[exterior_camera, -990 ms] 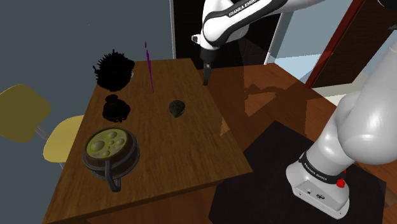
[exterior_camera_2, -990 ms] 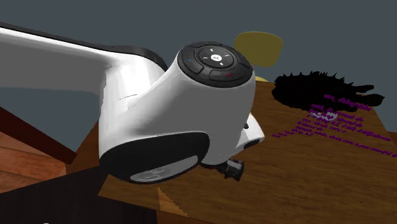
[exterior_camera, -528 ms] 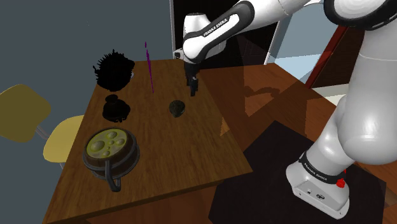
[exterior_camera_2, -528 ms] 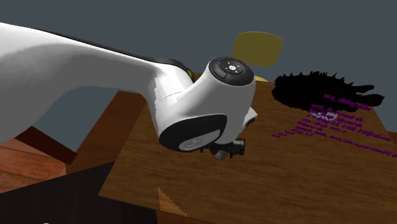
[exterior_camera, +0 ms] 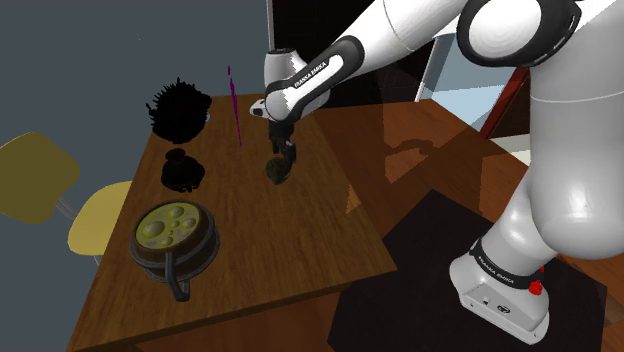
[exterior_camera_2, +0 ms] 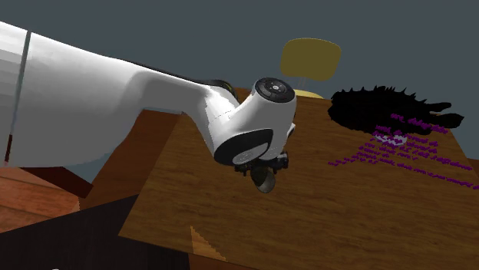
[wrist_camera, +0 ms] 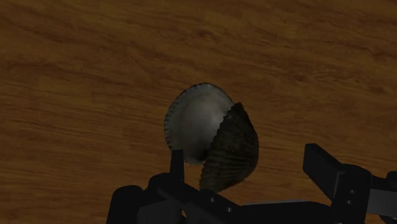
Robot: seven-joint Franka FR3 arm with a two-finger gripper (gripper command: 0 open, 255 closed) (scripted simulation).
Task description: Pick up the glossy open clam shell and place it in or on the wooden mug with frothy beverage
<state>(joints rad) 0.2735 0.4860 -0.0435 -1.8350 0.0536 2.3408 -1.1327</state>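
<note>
The open clam shell [wrist_camera: 210, 137], pale and glossy inside with a dark ribbed outer half, lies on the wooden table [exterior_camera: 300, 250]. My gripper [wrist_camera: 251, 167] is open and low over it. The shell sits between the fingers, close against one finger [wrist_camera: 177, 163] and apart from the other. From the shoulder view, the gripper [exterior_camera: 283, 158] hangs just above the shell [exterior_camera: 277, 171] near the table's middle. The mug [exterior_camera: 183, 170] is drawn as a round vessel with a frothy olive top, off toward the shoulder view's left.
The round mug [exterior_camera: 172, 235] with olive contents sits near the table's front left. At the back left stand a black spiky object [exterior_camera: 180, 108] and a thin purple stick [exterior_camera: 237, 105]. A yellow chair stands beyond the table's left edge.
The arm has swung toward the shoulder view's left and come down, bringing the gripper from the table's far edge to just over the clam shell.
</note>
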